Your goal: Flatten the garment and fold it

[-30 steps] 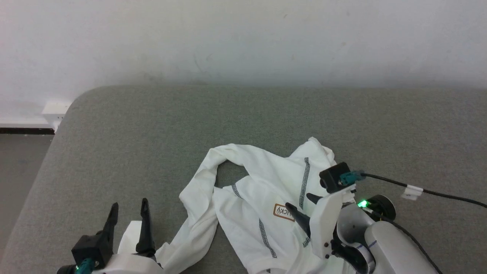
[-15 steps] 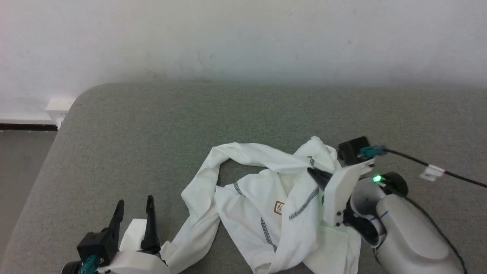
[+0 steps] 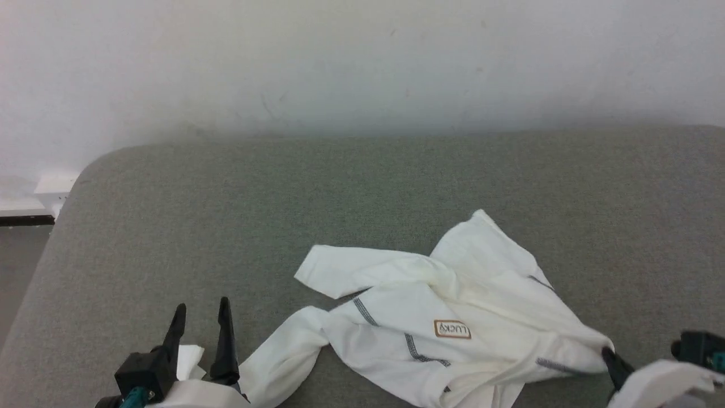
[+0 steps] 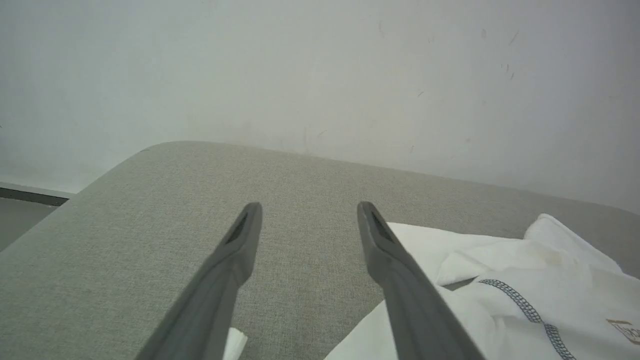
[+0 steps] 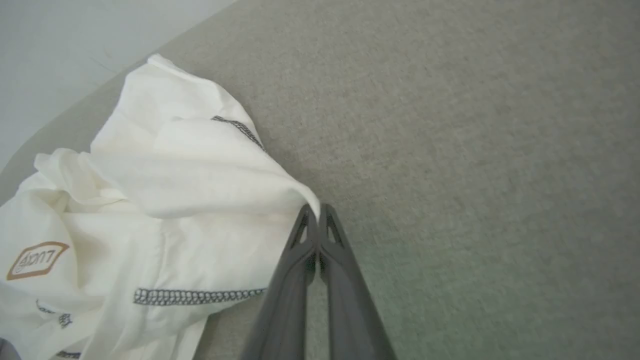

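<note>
**Head view.** Shirt (image 3: 453, 323): crumpled on grey pad (image 3: 226, 215), near, right of centre. Logo up, one sleeve trailing near-left. Not flat, no fold made; all spreading and folding left.
Left gripper (image 3: 202, 303): near left, fingers apart, empty.
Right gripper (image 3: 610, 356): near right, at a shirt corner drawn to a point.
Wall (image 3: 362, 56): far, well apart.

**Left wrist view.** Sleeve just beside one finger.

**Right wrist view.** Fingers together, clamped on shirt edge.

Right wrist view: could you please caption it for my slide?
Right gripper shut on an edge of the white garment, which lies crumpled on the grey surface.
</note>
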{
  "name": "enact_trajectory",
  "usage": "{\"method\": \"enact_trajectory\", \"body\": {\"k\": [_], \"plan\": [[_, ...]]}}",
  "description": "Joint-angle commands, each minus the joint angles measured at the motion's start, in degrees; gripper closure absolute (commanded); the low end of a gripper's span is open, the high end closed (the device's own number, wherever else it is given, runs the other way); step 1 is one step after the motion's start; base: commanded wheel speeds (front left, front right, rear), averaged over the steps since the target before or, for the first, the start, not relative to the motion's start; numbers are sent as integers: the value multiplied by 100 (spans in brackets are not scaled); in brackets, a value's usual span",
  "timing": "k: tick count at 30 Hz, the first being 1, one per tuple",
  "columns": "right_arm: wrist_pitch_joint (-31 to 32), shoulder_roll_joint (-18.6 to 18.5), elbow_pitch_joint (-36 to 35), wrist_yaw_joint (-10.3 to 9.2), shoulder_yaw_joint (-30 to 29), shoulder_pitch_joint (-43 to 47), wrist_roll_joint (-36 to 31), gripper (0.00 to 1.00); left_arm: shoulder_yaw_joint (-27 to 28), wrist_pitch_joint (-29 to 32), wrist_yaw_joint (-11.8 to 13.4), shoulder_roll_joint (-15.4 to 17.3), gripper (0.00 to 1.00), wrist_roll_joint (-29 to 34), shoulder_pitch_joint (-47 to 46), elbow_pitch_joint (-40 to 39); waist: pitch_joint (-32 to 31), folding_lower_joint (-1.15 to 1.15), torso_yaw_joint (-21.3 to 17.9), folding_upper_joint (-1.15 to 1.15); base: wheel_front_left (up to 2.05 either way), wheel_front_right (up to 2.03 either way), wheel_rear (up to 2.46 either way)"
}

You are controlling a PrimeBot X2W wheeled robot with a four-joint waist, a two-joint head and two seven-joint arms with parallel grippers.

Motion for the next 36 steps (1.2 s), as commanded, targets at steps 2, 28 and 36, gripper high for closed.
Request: {"method": "enact_trajectory", "body": {"k": [2, 28, 36], "plan": [[93, 131, -209, -4, -262, 363, -186, 100, 56, -27, -38, -5, 0, 60, 91, 19, -11, 0, -90, 0, 0, 0, 0], [1890, -886, -434, -4, 3586, -2094, -33, 0, -53, -27, -319, -230, 0, 168, -289, 246, 261, 0, 293, 0, 0, 0, 0], [1452, -931, 619, -4, 4174, -2831, 198, 100, 15, -27, -448, -315, 0, 234, -380, 359, 339, 0, 312, 0, 0, 0, 0]]}}
